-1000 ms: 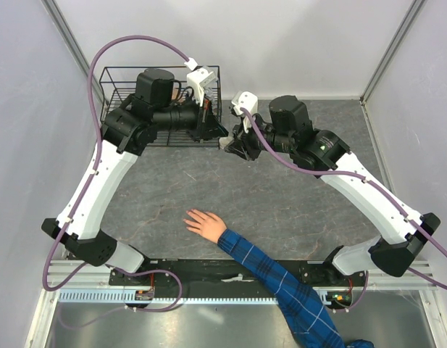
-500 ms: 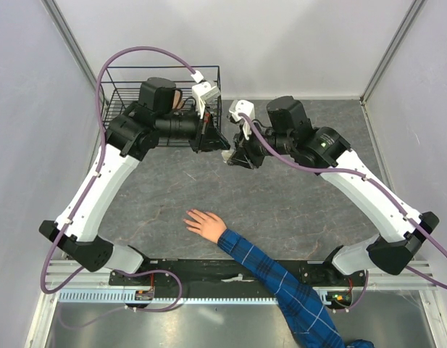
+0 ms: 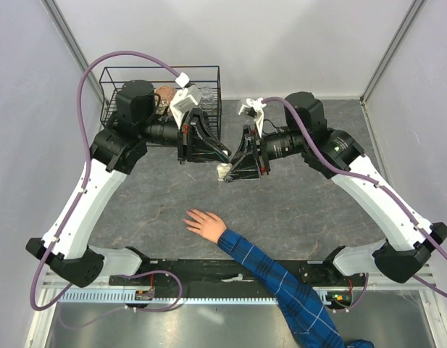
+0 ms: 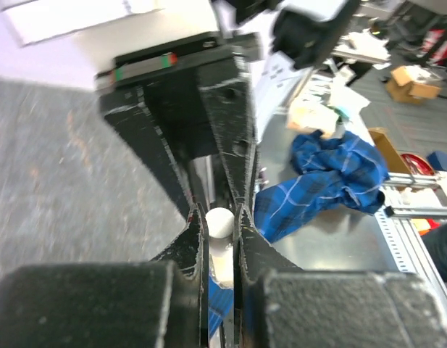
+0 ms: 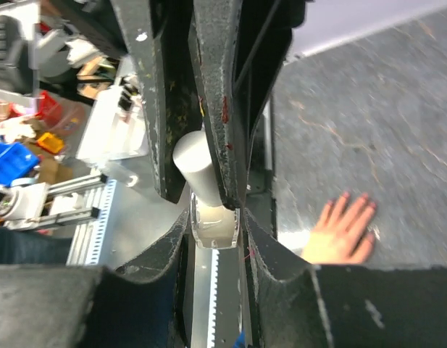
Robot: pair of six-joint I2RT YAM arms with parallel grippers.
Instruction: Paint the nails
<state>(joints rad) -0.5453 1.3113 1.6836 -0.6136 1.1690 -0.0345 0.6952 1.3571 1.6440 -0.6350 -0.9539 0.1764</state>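
Nearer the nails (image 5: 364,196) now: clamped bottle (image 5: 212,221)

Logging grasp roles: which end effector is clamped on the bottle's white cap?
The left end effector, pinching the white cap between its fingers; the right end effector instead clamps the clear bottle itself.

The left gripper (image 4: 220,217), jaws closed, pinches a white cap (image 4: 219,225), with blue plaid cloth (image 4: 317,181) beyond.

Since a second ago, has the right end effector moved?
Yes. The right end effector, shut on the bottle, has come toward the near edge: it was level with the wire basket's front edge, now clearly past it.
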